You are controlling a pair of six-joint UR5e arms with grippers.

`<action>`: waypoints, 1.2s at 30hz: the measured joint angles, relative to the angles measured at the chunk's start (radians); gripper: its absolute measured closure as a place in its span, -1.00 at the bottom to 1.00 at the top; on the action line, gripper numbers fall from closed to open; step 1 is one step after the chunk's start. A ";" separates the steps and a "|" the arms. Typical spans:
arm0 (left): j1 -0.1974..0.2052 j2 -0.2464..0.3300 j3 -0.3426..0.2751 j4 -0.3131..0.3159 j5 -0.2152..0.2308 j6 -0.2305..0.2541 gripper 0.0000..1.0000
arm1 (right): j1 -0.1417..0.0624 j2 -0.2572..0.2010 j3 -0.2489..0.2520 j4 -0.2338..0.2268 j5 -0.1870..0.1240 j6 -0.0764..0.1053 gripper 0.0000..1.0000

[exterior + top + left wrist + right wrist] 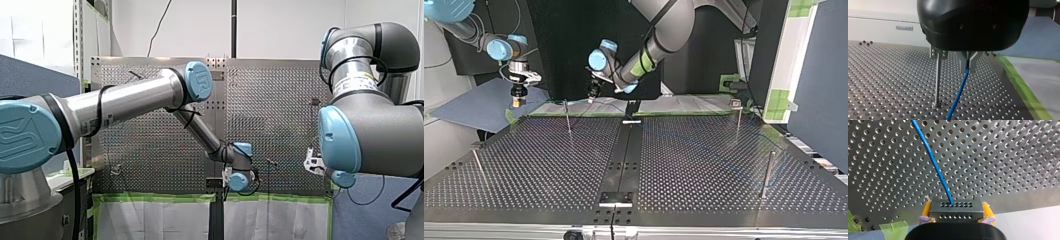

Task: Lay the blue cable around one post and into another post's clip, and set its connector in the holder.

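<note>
The perforated table (704,165) is being crossed by the blue cable (933,161). At the top view's far left, the connector (956,210) is being clamped between the yellow pads (926,210) of my right gripper (517,103). Near the far edge, the cable is being pinched by my left gripper (968,63), clenched just beside a post (937,80).
</note>
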 joint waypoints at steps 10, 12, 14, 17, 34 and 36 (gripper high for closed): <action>0.016 -0.001 0.009 0.000 0.020 -0.017 0.98 | 0.000 0.001 -0.005 -0.001 0.004 0.006 1.00; 0.018 -0.001 0.009 0.000 0.021 -0.018 0.98 | 0.001 0.001 -0.006 -0.002 0.004 0.008 1.00; 0.019 -0.001 0.009 0.000 0.021 -0.018 0.98 | 0.001 0.000 -0.006 -0.003 0.004 0.009 1.00; 0.020 -0.001 0.010 0.002 0.027 -0.019 0.98 | 0.001 0.000 -0.008 -0.005 0.004 0.014 1.00; 0.010 0.001 0.026 0.003 0.064 -0.016 0.03 | 0.007 0.001 -0.009 -0.017 0.001 0.037 1.00; 0.011 0.001 0.026 0.002 0.064 -0.016 -0.20 | 0.008 0.001 -0.009 -0.017 0.002 0.037 1.00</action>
